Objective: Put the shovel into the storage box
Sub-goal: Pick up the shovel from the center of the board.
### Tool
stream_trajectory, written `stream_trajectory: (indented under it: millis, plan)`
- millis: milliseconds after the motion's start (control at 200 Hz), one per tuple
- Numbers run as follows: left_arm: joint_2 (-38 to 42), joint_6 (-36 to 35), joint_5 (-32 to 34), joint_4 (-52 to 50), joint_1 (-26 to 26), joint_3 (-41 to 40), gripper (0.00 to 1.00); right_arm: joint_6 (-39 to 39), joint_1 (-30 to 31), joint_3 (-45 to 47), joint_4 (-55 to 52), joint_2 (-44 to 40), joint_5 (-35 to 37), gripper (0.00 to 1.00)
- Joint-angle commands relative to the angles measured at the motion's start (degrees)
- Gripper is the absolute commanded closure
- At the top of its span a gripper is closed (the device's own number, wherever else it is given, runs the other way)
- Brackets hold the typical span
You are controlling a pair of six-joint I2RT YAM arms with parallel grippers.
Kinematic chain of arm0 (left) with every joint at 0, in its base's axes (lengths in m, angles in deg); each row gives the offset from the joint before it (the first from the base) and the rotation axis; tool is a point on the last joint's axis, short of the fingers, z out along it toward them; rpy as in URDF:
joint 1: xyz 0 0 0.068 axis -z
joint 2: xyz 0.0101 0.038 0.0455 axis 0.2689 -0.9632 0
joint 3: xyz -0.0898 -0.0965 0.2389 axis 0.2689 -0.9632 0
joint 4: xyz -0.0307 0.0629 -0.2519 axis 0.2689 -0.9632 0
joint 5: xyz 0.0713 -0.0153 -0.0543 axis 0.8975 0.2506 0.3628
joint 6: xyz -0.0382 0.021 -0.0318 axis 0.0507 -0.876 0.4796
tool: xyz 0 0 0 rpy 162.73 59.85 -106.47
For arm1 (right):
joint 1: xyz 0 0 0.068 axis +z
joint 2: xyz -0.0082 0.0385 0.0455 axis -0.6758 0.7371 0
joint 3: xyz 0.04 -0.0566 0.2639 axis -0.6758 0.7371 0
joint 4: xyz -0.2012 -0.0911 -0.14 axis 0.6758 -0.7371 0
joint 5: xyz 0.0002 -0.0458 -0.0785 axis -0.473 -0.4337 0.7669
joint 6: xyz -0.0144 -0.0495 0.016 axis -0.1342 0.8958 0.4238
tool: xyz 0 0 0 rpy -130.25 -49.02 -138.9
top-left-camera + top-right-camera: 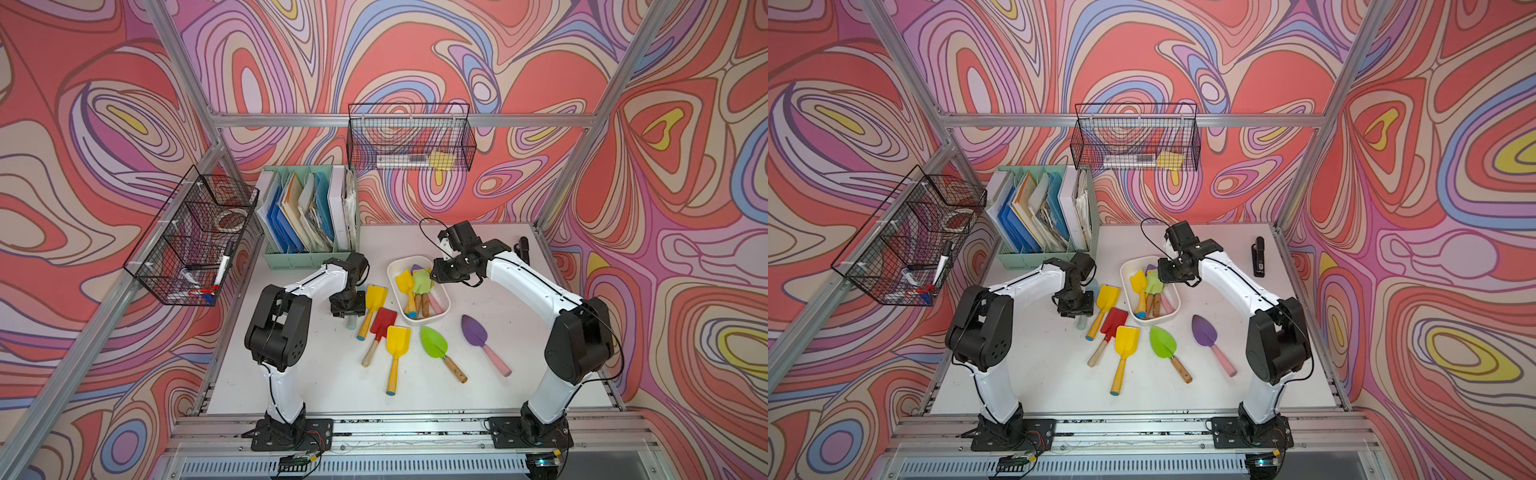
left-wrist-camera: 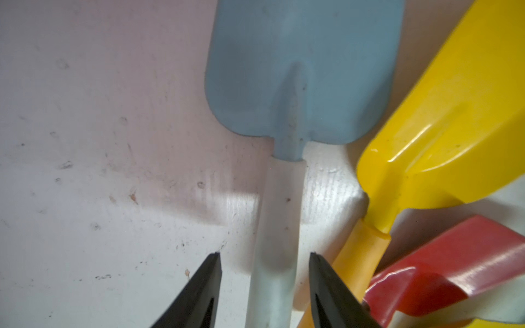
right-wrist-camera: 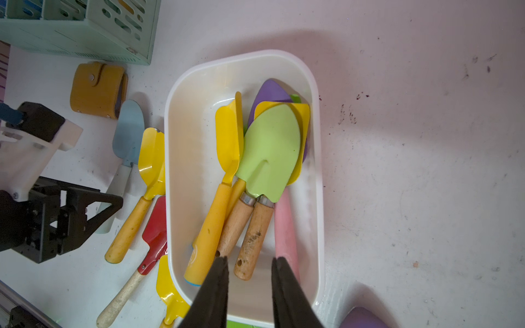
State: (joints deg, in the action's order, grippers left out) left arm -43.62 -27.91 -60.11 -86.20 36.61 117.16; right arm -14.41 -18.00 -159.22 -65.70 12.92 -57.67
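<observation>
On the white surface [image 1: 519, 332], toward its back edge, I see the storage box [image 3: 181, 142] part-filled. My left gripper [image 2: 264, 284] straddles the blue shovel [image 2: 298, 71] handle, jaws half-spread, not yet gripping. My right gripper [image 3: 250, 284] hovers over the box, jaws narrow, empty.

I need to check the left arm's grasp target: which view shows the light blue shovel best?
The left wrist view: the light blue shovel fills it, handle between the left gripper's open jaws. The right wrist view shows it smaller, beside the storage box. Both top views show only parts of it.
</observation>
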Motion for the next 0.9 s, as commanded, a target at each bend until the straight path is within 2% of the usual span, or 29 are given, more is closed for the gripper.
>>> stream_trajectory:
  millis: [0,155,215,275,345,406,711,896]
  plan:
    - [-1.4,-0.5,1.0,0.6,-0.3,-0.6,0.51,-0.5,0.2,0.6,1.1,-1.5,0.0,0.72]
    - [-2.0,-0.5,1.0,0.7,-0.3,-0.6,0.51,-0.6,0.3,0.8,1.4,-1.6,-0.1,0.72]
    - [-2.2,-0.5,0.8,0.8,-0.2,-0.7,0.55,-0.7,0.3,1.0,1.5,-1.7,-0.1,0.73]
    - [-2.3,-0.5,0.7,0.9,-0.2,-0.8,0.62,-0.8,0.4,1.3,1.7,-1.8,-0.1,0.72]
    - [-2.4,-0.5,0.5,1.0,-0.2,-0.9,0.77,-0.9,0.3,1.4,1.8,-1.8,-0.1,0.72]
    - [-2.4,-0.5,0.4,0.9,-0.3,-0.9,0.82,-0.9,0.3,1.5,1.8,-1.8,-0.2,0.73]
    - [-0.1,-0.7,-0.5,0.1,-0.3,-0.3,0.94,-1.1,0.3,1.4,2.3,-1.9,-0.7,0.73]
    - [4.8,-1.6,-2.9,-1.3,0.0,0.7,0.94,-1.7,0.2,1.4,4.0,-1.8,-2.9,0.73]
